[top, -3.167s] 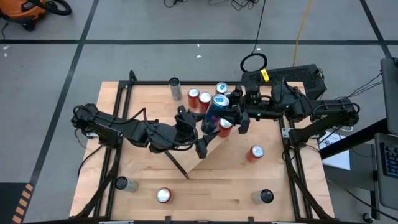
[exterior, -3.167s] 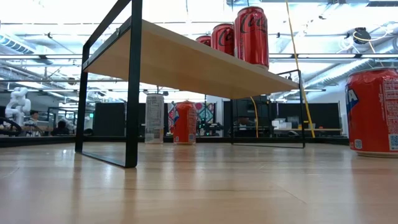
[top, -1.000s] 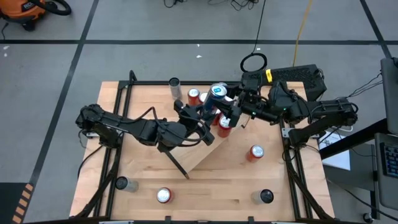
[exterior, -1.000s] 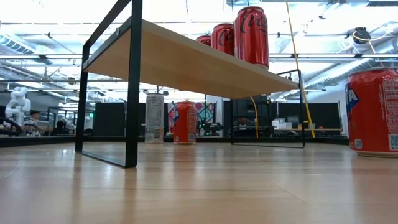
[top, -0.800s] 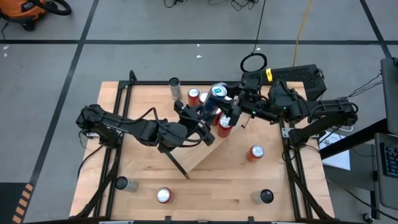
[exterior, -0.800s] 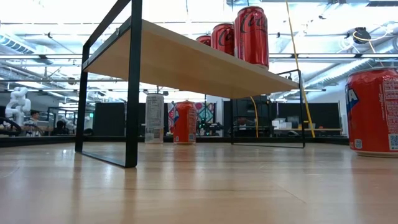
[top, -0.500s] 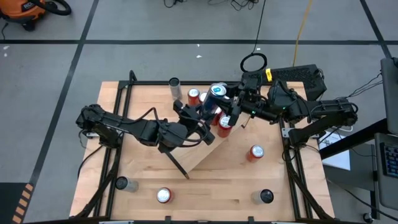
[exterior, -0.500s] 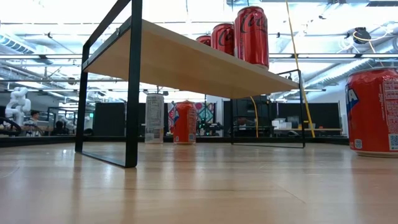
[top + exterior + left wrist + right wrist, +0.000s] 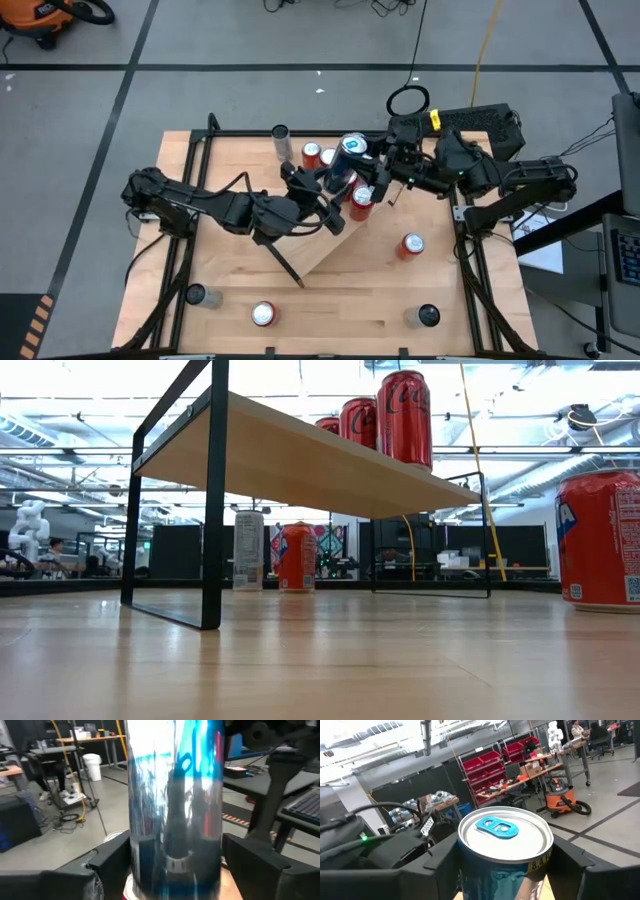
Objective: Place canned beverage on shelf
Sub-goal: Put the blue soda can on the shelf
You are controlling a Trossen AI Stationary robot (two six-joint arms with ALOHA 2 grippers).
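Blue can changing grippers above the shelf (image 9: pixel 330 245)

The blue can (image 9: pixel 351 152) has tilted slightly; the right gripper (image 9: pixel 512 870) pinches it near the top, while the left gripper (image 9: pixel 170 865) spreads around it, likely letting go for placement beside the red cans (image 9: pixel 403 418).

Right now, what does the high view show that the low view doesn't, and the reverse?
Only the high view shows both arms meeting over the shelf, the left gripper and right gripper flanking a blue can, plus loose cans along the table's near edge. Only the low view shows the shelf's underside, its black bracket and the room behind. Both show red cans standing on the shelf.
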